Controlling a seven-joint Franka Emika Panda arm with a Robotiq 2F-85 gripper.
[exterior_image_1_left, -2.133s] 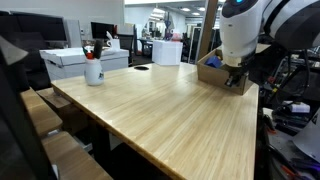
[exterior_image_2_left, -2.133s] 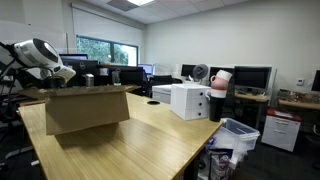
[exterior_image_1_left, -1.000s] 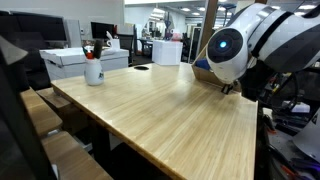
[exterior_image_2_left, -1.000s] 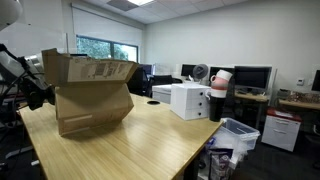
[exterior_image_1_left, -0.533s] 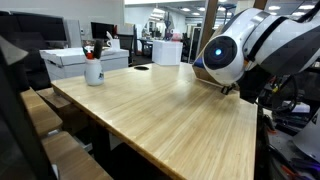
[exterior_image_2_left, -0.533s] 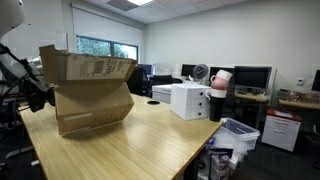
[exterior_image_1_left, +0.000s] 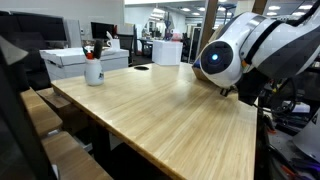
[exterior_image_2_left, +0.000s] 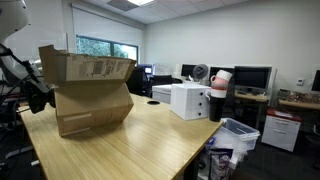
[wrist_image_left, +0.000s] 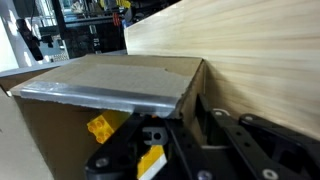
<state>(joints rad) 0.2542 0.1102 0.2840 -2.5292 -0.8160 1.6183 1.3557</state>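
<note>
- The cardboard box (exterior_image_2_left: 88, 95) stands tipped at one end of the table (exterior_image_2_left: 140, 150), with its flaps open.
- Yellow pieces (wrist_image_left: 100, 127) lie inside it.
- My gripper (wrist_image_left: 160, 140) is at the box's wall, above the table. I cannot tell whether its fingers pinch the cardboard.
- A white mug (exterior_image_1_left: 93, 70) stands near the table's opposite edge.

A box on a table.
The box (exterior_image_2_left: 88, 92) stands at one end of the table (exterior_image_2_left: 140, 150), the gripper (wrist_image_left: 165, 140) at its rim. A cup (exterior_image_1_left: 93, 70) stands on the table too, well apart from the box.
</note>
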